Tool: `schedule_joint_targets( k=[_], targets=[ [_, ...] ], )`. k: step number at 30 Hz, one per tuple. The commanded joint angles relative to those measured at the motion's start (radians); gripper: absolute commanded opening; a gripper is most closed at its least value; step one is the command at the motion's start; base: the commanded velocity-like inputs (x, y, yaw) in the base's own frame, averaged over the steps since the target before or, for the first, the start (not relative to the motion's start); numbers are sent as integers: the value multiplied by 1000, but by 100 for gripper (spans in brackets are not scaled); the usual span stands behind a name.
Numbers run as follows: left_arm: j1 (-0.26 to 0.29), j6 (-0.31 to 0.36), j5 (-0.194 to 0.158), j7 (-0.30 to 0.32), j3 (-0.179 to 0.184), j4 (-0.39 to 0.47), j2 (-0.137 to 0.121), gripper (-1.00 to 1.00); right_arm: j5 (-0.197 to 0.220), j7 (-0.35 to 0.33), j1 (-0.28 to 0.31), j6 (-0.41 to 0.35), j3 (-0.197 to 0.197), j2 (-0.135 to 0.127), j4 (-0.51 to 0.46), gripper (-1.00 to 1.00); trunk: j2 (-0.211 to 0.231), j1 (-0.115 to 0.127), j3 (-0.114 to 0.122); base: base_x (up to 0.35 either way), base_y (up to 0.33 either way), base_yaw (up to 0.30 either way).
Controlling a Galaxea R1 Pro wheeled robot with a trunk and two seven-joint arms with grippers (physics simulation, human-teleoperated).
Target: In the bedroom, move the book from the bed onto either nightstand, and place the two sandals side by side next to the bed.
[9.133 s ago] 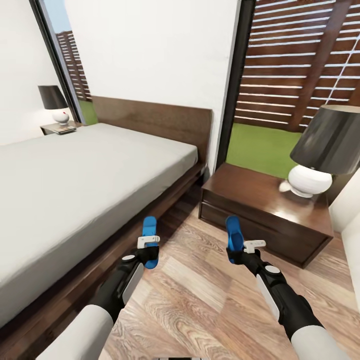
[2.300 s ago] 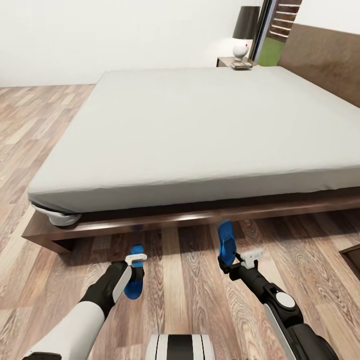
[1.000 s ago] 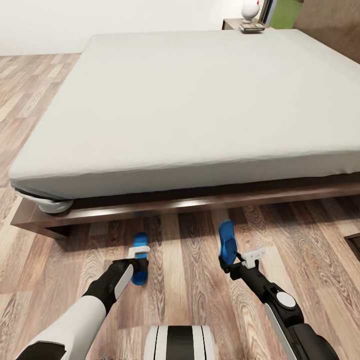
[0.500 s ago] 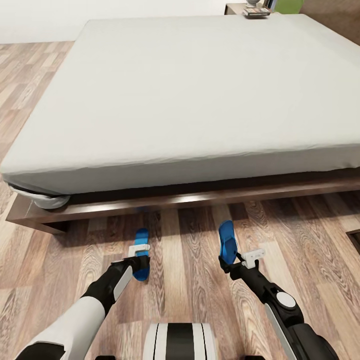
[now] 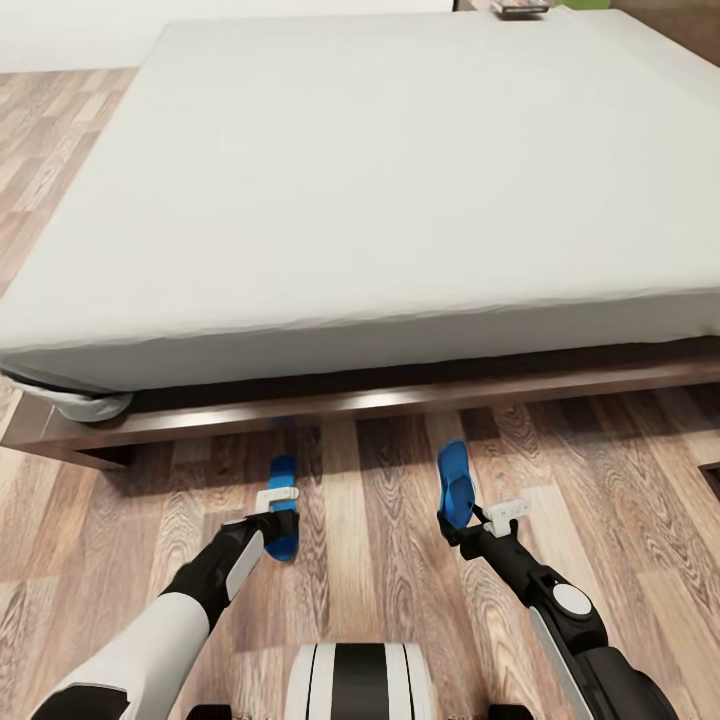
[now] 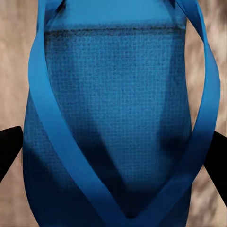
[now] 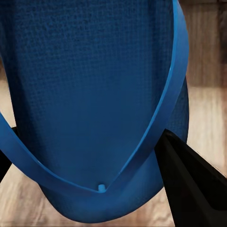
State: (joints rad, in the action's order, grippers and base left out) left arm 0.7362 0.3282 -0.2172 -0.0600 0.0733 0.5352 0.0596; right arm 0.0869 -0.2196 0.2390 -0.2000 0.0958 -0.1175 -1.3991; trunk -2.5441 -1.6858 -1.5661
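1. Beside the bed (image 5: 360,200), above the plank floor (image 5: 620,470), two blue sandals are held.
2. One sandal (image 5: 282,505) is pinched by the left end effector (image 5: 277,507).
3. The other sandal (image 5: 456,484) is pinched by the right end effector (image 5: 468,522).
4. At the far edge, the book (image 5: 520,8) is seen on a nightstand (image 5: 470,5).

Bedroom, large bed (image 5: 380,200), plank floor (image 5: 620,470)
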Motion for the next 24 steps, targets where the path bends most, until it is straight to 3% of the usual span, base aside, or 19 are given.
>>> schedule_joint_targets(
  k=[1, 13, 17, 24],
  targets=[
    [0, 5, -10, -6, 5, 2, 0, -100, 10, 0, 0, -6, 1, -1, -1, -100, -1, 0, -5, 0, 0, 0],
    [0, 5, -10, -6, 5, 2, 0, -100, 10, 0, 0, -6, 0, -1, -3, -100, -3, -6, -51, 0, 0, 0],
    [0, 5, -10, -6, 6, 3, 0, -100, 10, 0, 0, -7, 0, -1, -3, -100, -3, -6, -51, 0, 0, 0],
    [0, 5, -10, -6, 6, 2, 0, -100, 10, 0, 0, -7, 0, -1, -3, -100, -5, -9, -78, 0, 0, 0]
  ],
)
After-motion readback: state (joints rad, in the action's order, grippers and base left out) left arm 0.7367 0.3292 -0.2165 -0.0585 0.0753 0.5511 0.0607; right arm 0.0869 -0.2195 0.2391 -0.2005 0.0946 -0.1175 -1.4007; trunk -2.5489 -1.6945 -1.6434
